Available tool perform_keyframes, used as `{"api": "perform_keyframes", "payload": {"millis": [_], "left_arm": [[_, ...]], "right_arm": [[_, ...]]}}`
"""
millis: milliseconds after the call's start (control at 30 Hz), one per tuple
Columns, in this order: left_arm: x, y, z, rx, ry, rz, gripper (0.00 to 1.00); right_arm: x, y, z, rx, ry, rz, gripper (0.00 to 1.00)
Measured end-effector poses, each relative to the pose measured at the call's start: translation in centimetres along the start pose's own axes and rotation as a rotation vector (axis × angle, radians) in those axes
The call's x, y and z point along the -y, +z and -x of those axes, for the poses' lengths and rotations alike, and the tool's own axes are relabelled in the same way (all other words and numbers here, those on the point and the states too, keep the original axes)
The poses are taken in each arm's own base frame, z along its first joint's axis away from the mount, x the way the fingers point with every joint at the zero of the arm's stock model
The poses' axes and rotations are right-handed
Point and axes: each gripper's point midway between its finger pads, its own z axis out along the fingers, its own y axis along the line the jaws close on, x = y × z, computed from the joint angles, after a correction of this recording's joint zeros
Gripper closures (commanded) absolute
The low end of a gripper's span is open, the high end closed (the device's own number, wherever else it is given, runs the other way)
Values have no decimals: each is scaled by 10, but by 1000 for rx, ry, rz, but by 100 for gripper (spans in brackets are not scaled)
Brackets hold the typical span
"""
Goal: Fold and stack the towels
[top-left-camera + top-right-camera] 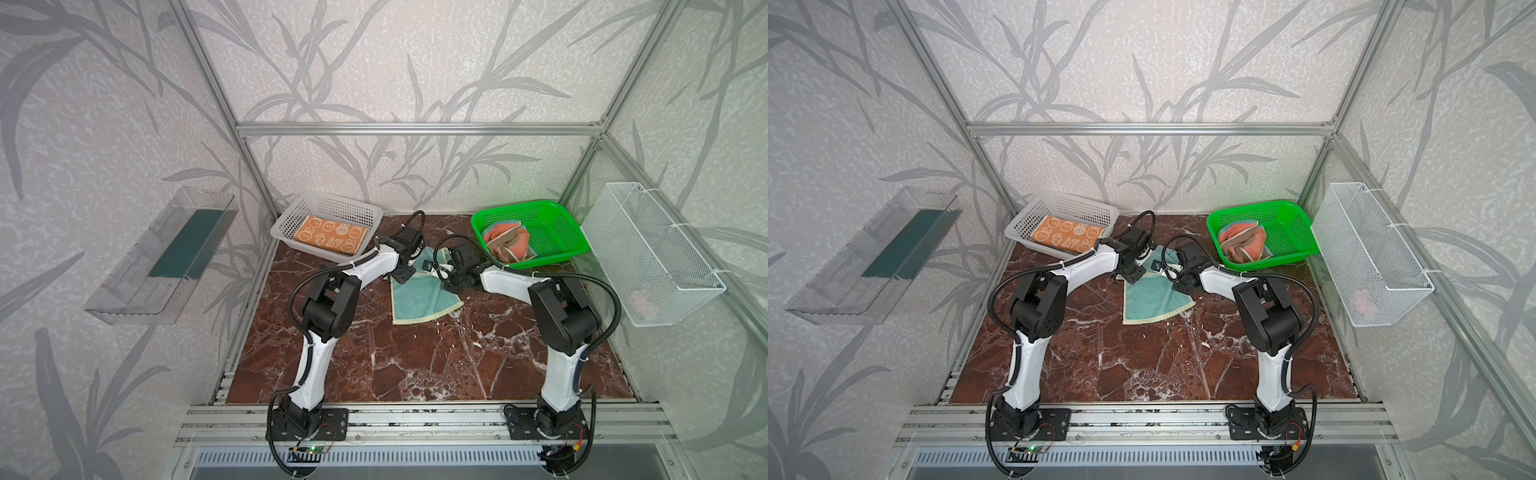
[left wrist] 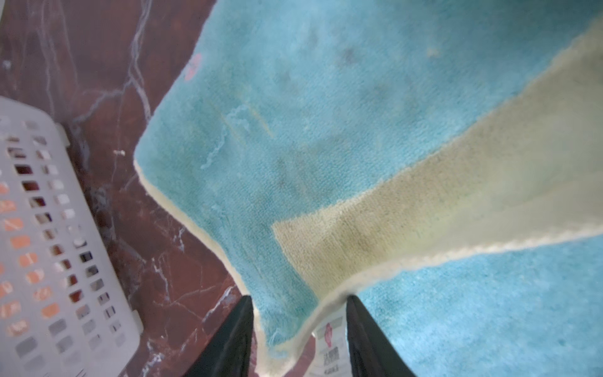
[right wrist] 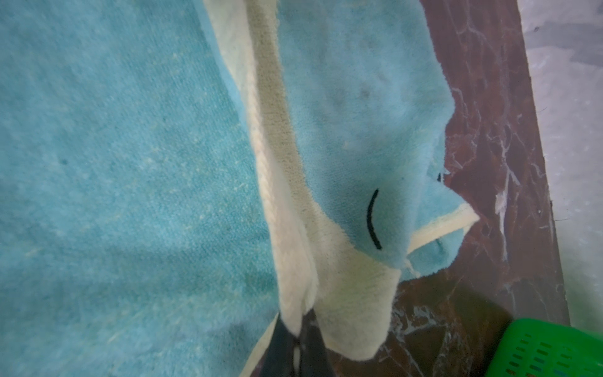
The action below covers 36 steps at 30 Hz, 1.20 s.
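The spread towel (image 1: 419,299) lay near the middle of the bench (image 1: 415,365). Behind and left of it stood a slotted basket (image 1: 286,232) with a folded towel (image 1: 330,235) inside. Behind and right of it, a second basket (image 1: 552,237) held a crumpled towel (image 1: 507,243). The left pincer (image 2: 300,303) sat at the spread towel's rear left corner, the right pincer (image 3: 298,323) at its rear right edge. Far right of it a wire basket (image 1: 656,257) hung on the wall; far left, a tray (image 1: 137,282).

Orange bunny towel (image 1: 330,237): folded flat, in white basket (image 1: 345,210).
Teal-yellow towel (image 1: 417,301): part-folded, on marble table (image 1: 415,365).
Salmon-pink towel (image 1: 505,245): crumpled, in green basket (image 1: 548,237).
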Motion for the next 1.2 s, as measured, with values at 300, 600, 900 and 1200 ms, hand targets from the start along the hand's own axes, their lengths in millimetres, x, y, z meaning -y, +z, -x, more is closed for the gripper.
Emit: {"api": "perform_keyframes", "payload": {"millis": [300,600,900,1200], "left_arm": [[-18,-24,-12,65,63,103,2],[-10,-27,-43,114,332,57,15],[-13,-20,-50,177,456,-6,23],[-4,3,-45,201,504,-32,29]], "right_arm": [[3,0,-2,-14,6,-18,100],[5,-1,-3,-12,10,-22,100],[5,-2,-1,-5,12,-20,100],[5,-2,0,3,16,-14,100]]}}
